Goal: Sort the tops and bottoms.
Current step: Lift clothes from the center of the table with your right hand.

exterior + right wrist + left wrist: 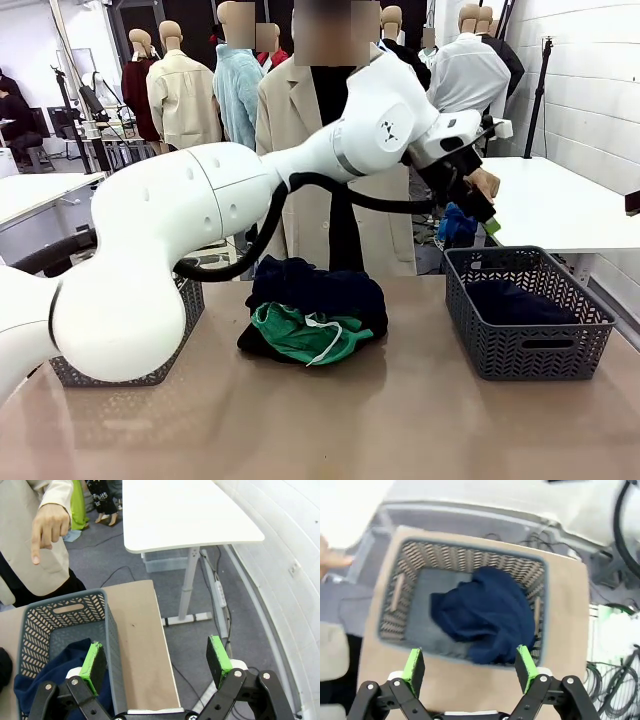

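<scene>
The large dark navy garment [485, 612] lies crumpled inside the grey basket [390, 605] at the table's right, and it also shows there from the front [510, 300]. My left gripper [470, 664] hangs open and empty straight above it, reaching across the table [488, 215]. In the middle of the table lies a pile: the bright green garment [305, 335] with its white drawstring, under and against a dark garment [320, 285]. My right gripper [155, 658] is open and empty over the basket's outer wall [107, 625], with navy cloth [50, 675] below its left finger.
A person in a beige blazer [290, 130] stands at the far side, one hand [47, 527] pointing down near the basket. A second grey basket [185, 300] sits at the left behind my left arm. A white table [185, 510] and floor lie beyond the table's right edge.
</scene>
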{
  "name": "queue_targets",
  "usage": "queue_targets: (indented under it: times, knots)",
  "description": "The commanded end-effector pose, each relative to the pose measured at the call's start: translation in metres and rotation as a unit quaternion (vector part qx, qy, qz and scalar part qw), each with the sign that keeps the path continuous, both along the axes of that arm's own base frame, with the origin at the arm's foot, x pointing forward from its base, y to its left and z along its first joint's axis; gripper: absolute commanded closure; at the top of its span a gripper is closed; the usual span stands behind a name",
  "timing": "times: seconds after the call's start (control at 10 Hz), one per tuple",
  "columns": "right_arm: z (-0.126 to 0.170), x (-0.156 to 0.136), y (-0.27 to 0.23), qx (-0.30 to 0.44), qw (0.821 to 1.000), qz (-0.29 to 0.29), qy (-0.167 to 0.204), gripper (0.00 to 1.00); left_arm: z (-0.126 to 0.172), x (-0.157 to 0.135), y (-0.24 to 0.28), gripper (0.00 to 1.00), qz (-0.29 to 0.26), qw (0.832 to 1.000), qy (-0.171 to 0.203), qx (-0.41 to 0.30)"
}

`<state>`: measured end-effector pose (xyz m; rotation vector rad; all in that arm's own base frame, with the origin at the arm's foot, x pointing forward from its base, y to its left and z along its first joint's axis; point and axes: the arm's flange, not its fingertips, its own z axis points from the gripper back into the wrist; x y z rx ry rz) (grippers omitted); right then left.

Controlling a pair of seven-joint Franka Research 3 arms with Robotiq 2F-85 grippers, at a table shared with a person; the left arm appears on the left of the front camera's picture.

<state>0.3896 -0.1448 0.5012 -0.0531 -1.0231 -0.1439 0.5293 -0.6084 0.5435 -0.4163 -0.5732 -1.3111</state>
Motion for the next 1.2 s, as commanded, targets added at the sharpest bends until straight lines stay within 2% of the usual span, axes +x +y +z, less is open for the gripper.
queue_targets:
  times: [0.0, 0.1, 0.5, 0.6, 0.7, 0.8, 0.9, 1.0, 1.1]
  knots:
    - [0.0, 0.0, 0.001, 0.004, 1.0, -0.002, 0.005, 0.0, -0.027, -0.05, 0.063, 0.06, 0.097, 0.995, -0.003, 0.008]
    - [0.0, 0.0, 0.001, 0.004, 1.0, -0.002, 0.005, 0.0, 0.0, 0.0, 0.0, 0.06, 0.0, 1.0, 0.0, 0.0]
    - [0.0, 0.0, 0.001, 0.004, 1.0, -0.002, 0.005, 0.0, 0.0, 0.0, 0.0, 0.06, 0.0, 1.0, 0.0, 0.0]
    - [0.0, 0.0, 0.001, 0.004, 1.0, -0.002, 0.005, 0.0, -0.001, -0.002, -0.003, 0.06, 0.014, 1.0, -0.002, 0.003]
    - [0.0, 0.0, 0.001, 0.004, 1.0, -0.002, 0.005, 0.0, 0.003, -0.005, 0.014, 0.06, 0.037, 0.998, -0.037, 0.019]
    - [0.0, 0.0, 0.001, 0.004, 1.0, -0.002, 0.005, 0.0, 0.021, -0.013, 0.082, 0.06, 0.146, 0.985, -0.094, -0.019]
    - [0.0, 0.0, 0.001, 0.004, 1.0, -0.002, 0.005, 0.0, 0.031, -0.031, 0.136, 0.06, 0.207, 0.97, -0.123, -0.02]
    - [0.0, 0.0, 0.001, 0.004, 1.0, -0.002, 0.005, 0.0, 0.032, -0.053, 0.193, 0.06, 0.282, 0.948, -0.148, -0.018]
    - [0.0, 0.0, 0.001, 0.004, 1.0, -0.002, 0.005, 0.0, 0.022, -0.074, 0.241, 0.06, 0.347, 0.927, -0.142, -0.017]
